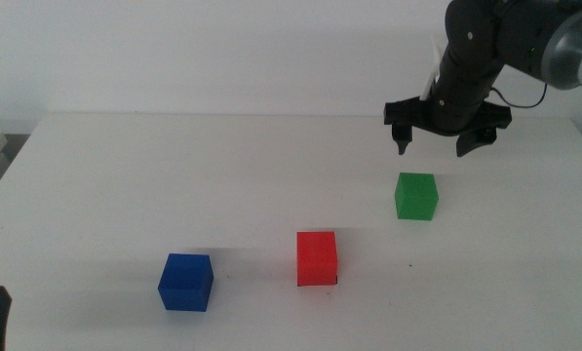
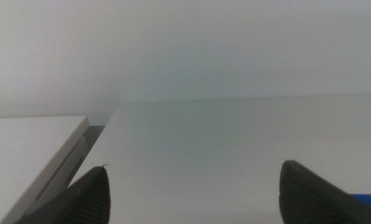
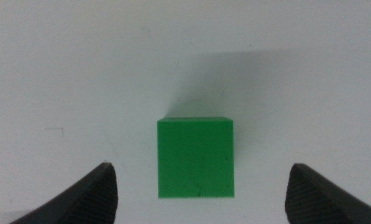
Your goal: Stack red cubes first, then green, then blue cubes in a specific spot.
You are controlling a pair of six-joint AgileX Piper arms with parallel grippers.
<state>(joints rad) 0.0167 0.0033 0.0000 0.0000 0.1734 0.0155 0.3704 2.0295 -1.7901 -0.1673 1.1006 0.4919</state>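
Right claw directly above green cube

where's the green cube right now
In the middle view the green cube sits on the table's right side, right of and beyond the red cube, under the open right gripper.

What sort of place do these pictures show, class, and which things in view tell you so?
Probably a robotics lab or test bench: a bare white table against a plain wall, a black right gripper hanging open above a green cube, plus a red cube and blue cube as plain test props.
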